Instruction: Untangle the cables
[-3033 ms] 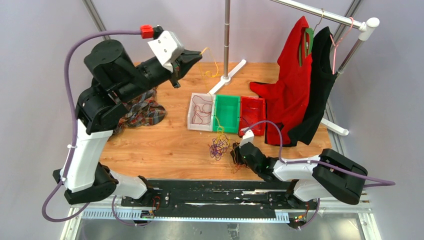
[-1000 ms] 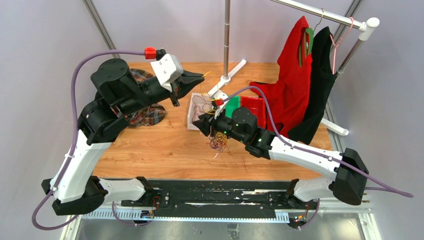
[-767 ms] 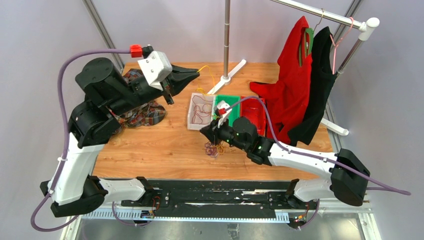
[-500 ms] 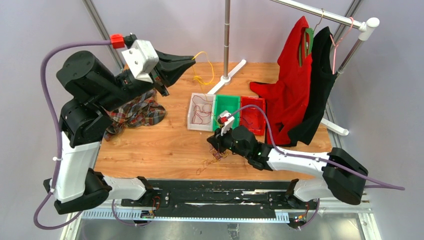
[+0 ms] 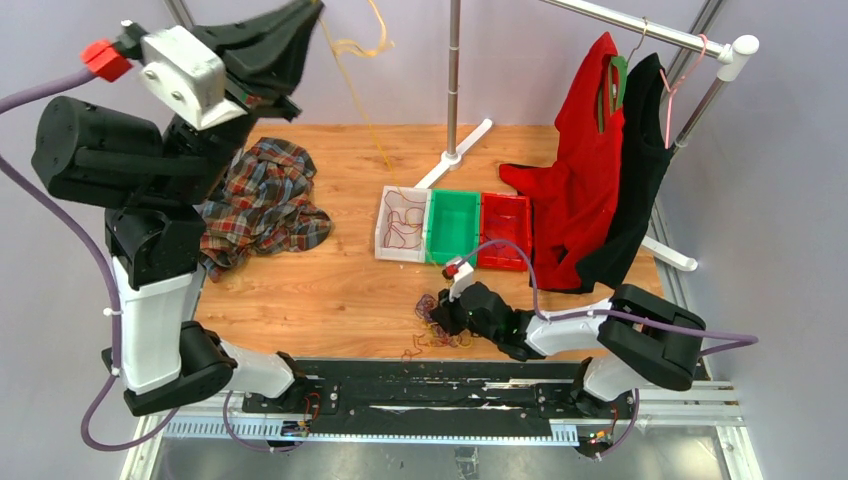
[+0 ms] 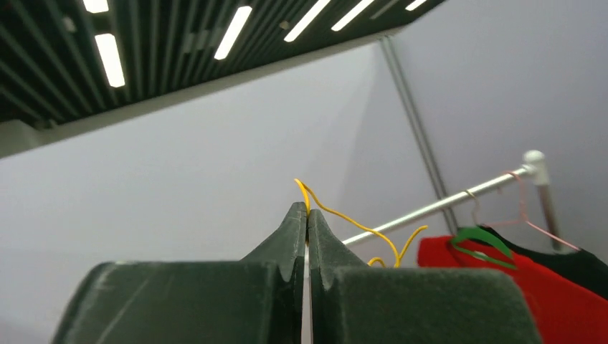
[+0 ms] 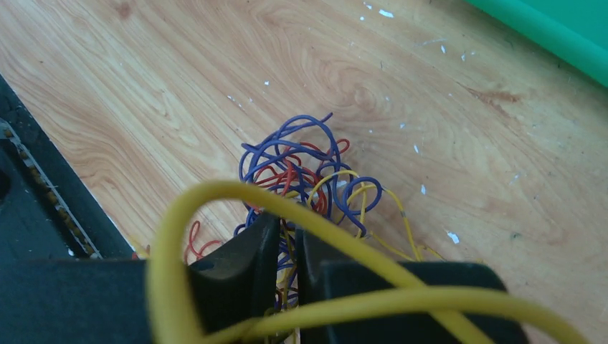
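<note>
11 o'clock: left gripper [image 6: 307,215] pinches yellow cable [image 6: 356,225]; 6 o'clock: right gripper [image 7: 288,236] clamps tangle [image 7: 301,168] — we'd lift slowly, pin firm.

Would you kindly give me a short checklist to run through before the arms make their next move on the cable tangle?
1. Left gripper holds the yellow cable: ok, jaws shut on it, raised high above the table.
2. Right gripper pins the cable tangle: ok, jaws closed down with strands between them.
3. Yellow cable clear of the rack pole: ok, it runs to the pole's left, apart from it.
4. Yellow cable's lower end free of the tangle: cannot tell, it is lost from sight near the white bin.
5. Tangle separated: not ok, purple, red and yellow strands lie knotted together.
</note>
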`<state>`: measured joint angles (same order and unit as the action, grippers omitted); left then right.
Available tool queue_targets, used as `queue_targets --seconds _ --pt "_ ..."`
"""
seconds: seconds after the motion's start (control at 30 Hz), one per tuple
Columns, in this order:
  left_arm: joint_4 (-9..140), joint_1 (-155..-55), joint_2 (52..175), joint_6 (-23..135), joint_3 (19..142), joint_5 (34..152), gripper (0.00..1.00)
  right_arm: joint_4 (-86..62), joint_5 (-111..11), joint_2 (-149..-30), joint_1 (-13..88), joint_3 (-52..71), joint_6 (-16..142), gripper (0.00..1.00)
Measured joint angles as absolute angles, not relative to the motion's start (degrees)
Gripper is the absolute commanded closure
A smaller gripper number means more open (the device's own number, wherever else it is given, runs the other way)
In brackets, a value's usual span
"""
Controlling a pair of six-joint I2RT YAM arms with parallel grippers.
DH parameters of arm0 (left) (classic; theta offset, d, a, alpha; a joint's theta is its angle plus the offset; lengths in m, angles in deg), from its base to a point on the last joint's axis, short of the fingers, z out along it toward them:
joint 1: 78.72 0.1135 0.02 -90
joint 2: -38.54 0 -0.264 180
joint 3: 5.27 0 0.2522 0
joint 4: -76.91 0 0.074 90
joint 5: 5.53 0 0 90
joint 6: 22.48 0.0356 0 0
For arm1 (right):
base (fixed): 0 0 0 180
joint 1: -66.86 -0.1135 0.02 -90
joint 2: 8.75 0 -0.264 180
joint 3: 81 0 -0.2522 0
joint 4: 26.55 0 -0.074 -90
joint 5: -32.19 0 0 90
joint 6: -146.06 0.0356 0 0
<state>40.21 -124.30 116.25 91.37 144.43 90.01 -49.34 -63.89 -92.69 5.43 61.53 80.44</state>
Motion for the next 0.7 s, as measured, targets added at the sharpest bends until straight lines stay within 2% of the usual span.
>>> queue_targets --seconds 0.17,0.33,0.47,0.53,0.7 --pt "55.8 -124.32 116.91 98.69 143.01 84.07 1.0 -52.49 -65.9 -93.19 4.36 63.46 81.58 0.82" --pt "71.75 -124.46 124.1 108.36 152.54 81.66 0.99 -52.95 -67.22 -93.19 3.99 64.29 82.01 0.76" --pt "81.46 -124.81 128.03 115.41 157.46 84.35 1.0 -53.17 -67.61 -93.19 3.53 64.51 82.14 0.75" --pt "83.91 -125.05 125.39 116.68 151.95 85.38 1.0 -53.17 -67.92 -93.15 3.33 64.53 82.21 0.74" --pt "85.94 -125.11 114.33 116.51 130.42 87.26 1.0 -49.48 -68.64 -90.63 3.18 64.05 82.21 0.61"
